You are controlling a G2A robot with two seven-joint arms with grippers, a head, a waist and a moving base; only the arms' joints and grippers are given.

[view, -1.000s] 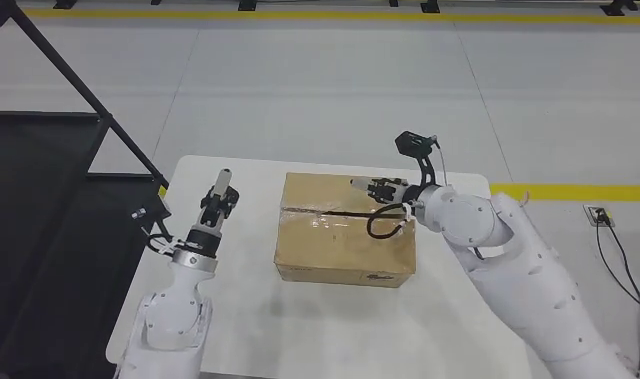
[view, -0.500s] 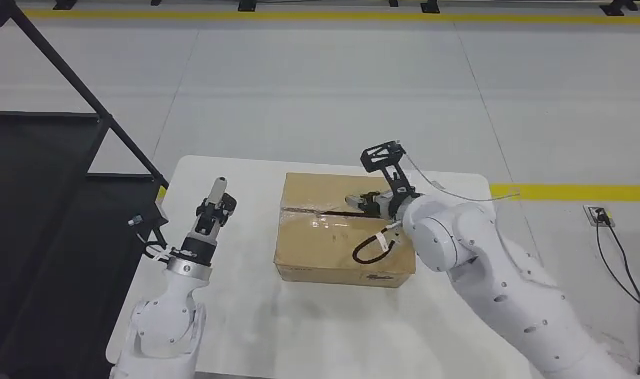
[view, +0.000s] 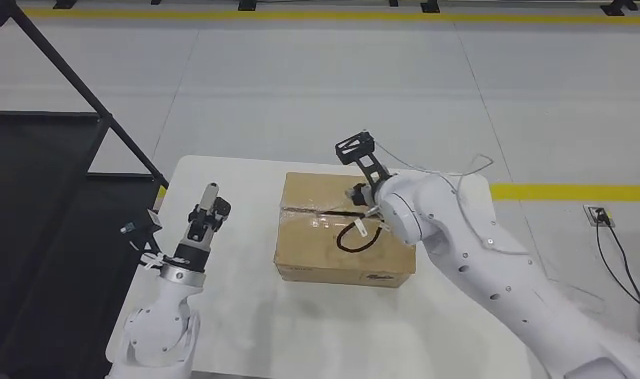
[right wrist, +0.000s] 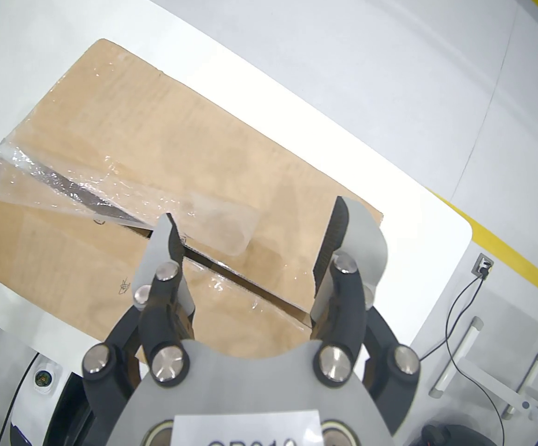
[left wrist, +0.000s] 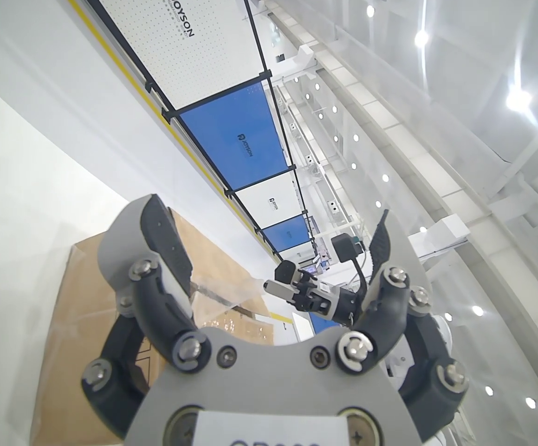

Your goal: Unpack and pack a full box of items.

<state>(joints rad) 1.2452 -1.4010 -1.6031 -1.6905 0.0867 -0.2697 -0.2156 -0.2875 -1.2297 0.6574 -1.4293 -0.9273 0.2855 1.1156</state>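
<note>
Box (view: 345, 244) on table (view: 250, 309), centre; left pincer (view: 210, 192) left of box, apart; right pincer (right wrist: 253, 210) over box top.

brown box (view: 310, 244), clear, perhaps cloudy tape (right wrist: 111, 192), white table (view: 240, 309).

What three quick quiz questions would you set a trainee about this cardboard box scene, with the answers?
1. True or false: the top flaps of the cardboard box stand upright, wide open.
2. What lies crinkled and partly peeled along the box's top seam? A) clear tape B) a string C) a red label
3. Fill in the blank: the right gripper above the seam and the left gripper beside the box both have their fingers ___, holding nothing.

Key: 1 false, the flaps lie flat; 2 A; 3 open.
</note>
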